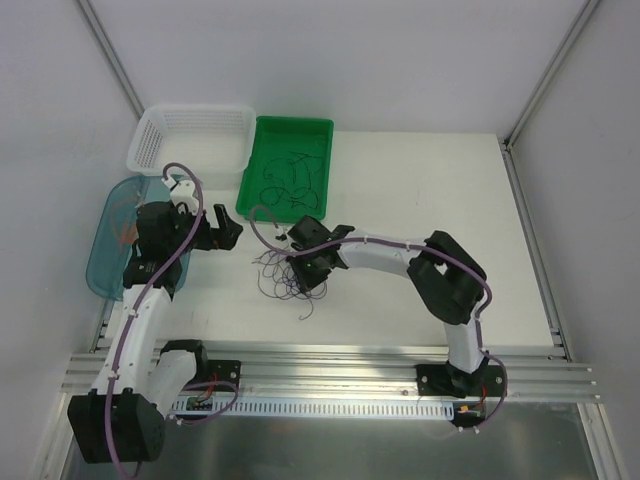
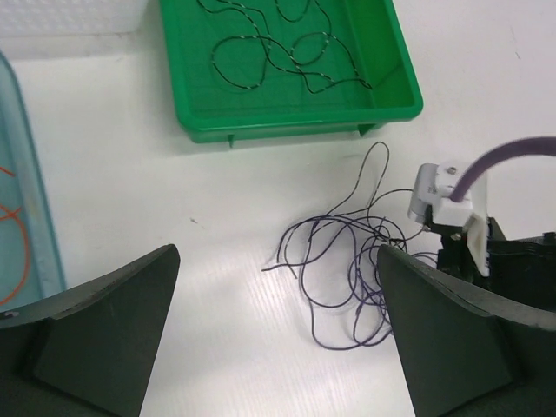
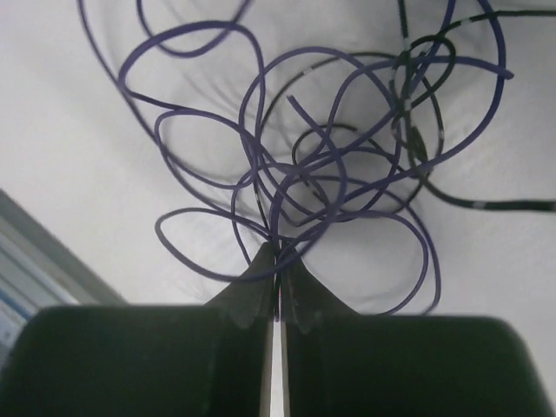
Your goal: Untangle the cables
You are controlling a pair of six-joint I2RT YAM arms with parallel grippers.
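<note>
Right wrist view shows my right claw (image 3: 276, 261) closed on purple strands of the cables (image 3: 280, 228), tangled on the table (image 1: 420, 200) at 6 o'clock from the green tray (image 1: 295, 121); next, I think, a slow lift must draw them free.

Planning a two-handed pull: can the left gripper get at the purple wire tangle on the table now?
Probably yes. The left gripper hangs open beside the purple tangle, with only bare table between them. The right gripper is shut on strands at its far side, leaving the near loops free.
</note>
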